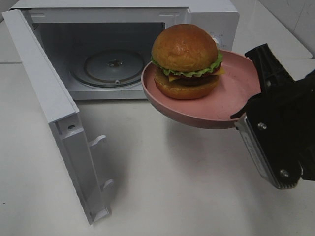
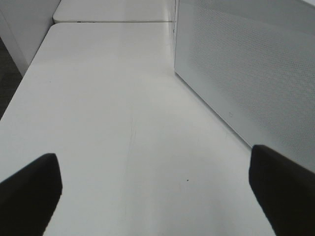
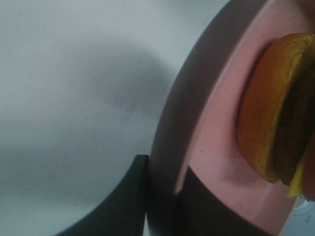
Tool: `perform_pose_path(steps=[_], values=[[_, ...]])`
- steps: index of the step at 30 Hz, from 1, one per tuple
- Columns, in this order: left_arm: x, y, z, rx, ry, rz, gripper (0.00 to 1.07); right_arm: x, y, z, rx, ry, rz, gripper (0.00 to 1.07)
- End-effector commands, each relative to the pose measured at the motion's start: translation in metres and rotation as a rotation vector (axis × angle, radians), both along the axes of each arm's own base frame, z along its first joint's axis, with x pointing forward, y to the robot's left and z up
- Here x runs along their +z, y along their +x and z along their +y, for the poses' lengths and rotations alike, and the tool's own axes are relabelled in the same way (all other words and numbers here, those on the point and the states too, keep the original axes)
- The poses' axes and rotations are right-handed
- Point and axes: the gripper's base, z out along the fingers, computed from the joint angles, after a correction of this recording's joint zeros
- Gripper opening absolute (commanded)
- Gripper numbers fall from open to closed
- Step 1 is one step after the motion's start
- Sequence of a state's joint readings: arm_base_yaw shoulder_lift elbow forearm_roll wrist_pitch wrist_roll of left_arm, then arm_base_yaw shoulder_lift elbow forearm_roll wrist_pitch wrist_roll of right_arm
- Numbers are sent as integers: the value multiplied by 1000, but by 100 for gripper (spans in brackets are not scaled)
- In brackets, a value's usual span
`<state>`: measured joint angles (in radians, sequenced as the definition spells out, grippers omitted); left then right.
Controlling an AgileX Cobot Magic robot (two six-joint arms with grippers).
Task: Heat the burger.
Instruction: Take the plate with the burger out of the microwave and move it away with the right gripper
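The burger (image 1: 184, 61), with a glossy brown bun, green lettuce and dark filling, sits on a round pink plate (image 1: 236, 98). The plate hangs in the air just in front of the open microwave (image 1: 211, 14), tilted slightly. My right gripper (image 1: 253, 91) is shut on the plate's right rim, one finger above and one below. The right wrist view shows the same grip: my right gripper (image 3: 165, 196) pinches the plate (image 3: 216, 123), and the burger (image 3: 266, 113) lies beyond. My left gripper (image 2: 155, 191) stands open over bare table, holding nothing.
The microwave door (image 1: 54, 113) swings out to the left, reaching toward the table's front. Inside lies a glass turntable (image 1: 113, 66). In the left wrist view the perforated door (image 2: 246, 73) stands close beside the left gripper. The white table (image 1: 172, 187) lies below the plate.
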<state>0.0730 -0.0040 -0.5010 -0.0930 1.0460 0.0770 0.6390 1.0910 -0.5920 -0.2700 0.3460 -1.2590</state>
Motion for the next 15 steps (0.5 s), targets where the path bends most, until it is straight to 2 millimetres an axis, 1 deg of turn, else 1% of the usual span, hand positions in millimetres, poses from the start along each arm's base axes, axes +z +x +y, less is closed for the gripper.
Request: perform_pose_path(steps=[1,6,8,15], values=[[-1,-3,0,5,-4,-24,98,11,-2,-2,5,54,-75,1],[-1,-3,0,5,-4,-24,98,11,-12,-11,-13,38,-59,1],[-1,-3,0,5,-4,-24,98,14,-17,-16,-37,53,-58,1],[-1,-3,0,5,-4,-24,98,21,-24,-26,-111,65,-64,1]])
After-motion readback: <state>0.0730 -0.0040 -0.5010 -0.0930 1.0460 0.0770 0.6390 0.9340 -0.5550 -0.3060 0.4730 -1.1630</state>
